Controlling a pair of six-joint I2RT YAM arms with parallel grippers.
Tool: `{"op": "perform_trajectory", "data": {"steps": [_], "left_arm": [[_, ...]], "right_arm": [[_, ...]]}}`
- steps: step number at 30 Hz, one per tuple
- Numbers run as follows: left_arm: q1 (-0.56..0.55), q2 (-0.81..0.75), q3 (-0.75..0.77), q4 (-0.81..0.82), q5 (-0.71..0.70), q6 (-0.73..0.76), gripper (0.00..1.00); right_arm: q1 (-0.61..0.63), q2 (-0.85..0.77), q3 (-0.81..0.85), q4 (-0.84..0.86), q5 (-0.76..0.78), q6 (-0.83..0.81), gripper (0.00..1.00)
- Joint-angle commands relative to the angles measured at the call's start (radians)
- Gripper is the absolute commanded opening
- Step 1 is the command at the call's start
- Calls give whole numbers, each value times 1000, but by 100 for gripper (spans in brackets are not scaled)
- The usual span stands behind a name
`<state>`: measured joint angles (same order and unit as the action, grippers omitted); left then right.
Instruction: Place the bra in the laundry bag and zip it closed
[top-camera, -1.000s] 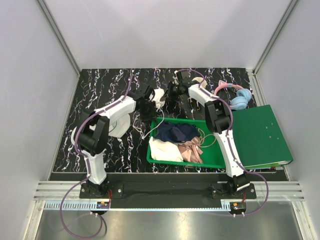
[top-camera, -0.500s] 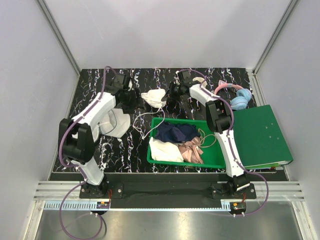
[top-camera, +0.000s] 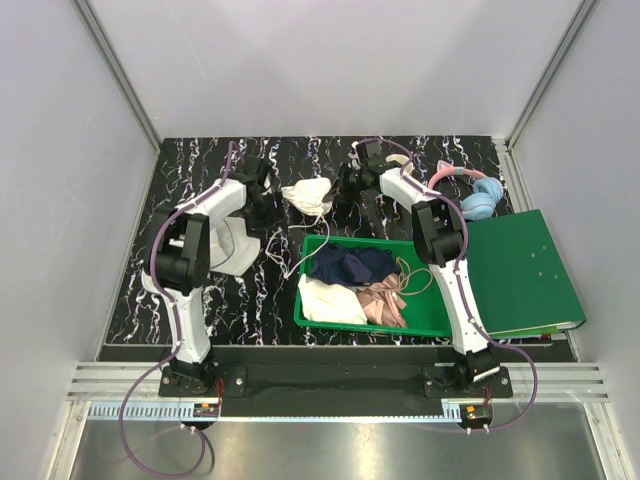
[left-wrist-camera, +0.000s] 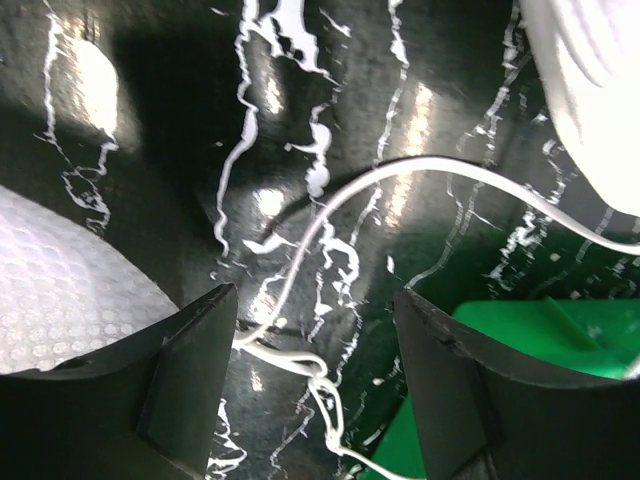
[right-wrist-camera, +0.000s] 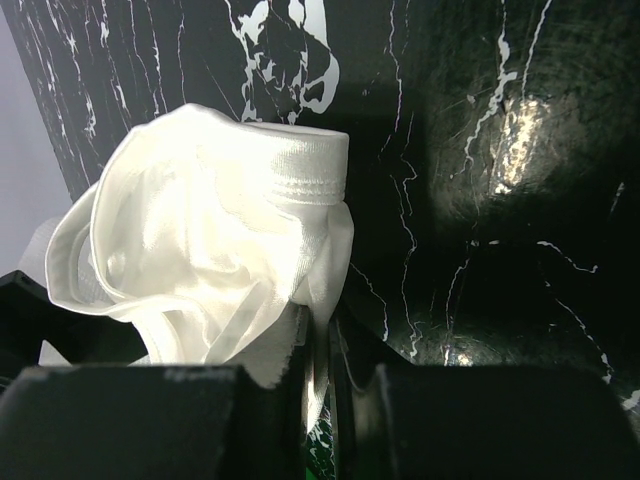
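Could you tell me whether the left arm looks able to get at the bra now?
Probably yes: the left gripper is open beside the bra, nothing between them; the right gripper pinches its other side.

One bra (top-camera: 307, 195), one laundry bag (top-camera: 232, 246), one tray (top-camera: 432, 302).

Black marble-look table (top-camera: 310, 155) w/ white veins, plain grey walls (top-camera: 330, 60), alu frame posts (top-camera: 116, 70), overhead glare.
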<state>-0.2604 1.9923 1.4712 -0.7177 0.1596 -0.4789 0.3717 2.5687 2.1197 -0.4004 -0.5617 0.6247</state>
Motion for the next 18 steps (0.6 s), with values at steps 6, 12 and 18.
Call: {"op": "perform_trajectory", "data": {"steps": [6, 12, 18], "left_arm": [[6, -7, -37, 33, 21, 10, 58], [6, -36, -106, 69, 66, 13, 34], [12, -84, -63, 43, 132, 42, 0]], "right_arm": [[-7, -64, 9, 17, -10, -13, 14], [-8, -53, 17, 23, -12, 1, 13], [-7, -58, 13, 23, -9, -10, 13]]}}
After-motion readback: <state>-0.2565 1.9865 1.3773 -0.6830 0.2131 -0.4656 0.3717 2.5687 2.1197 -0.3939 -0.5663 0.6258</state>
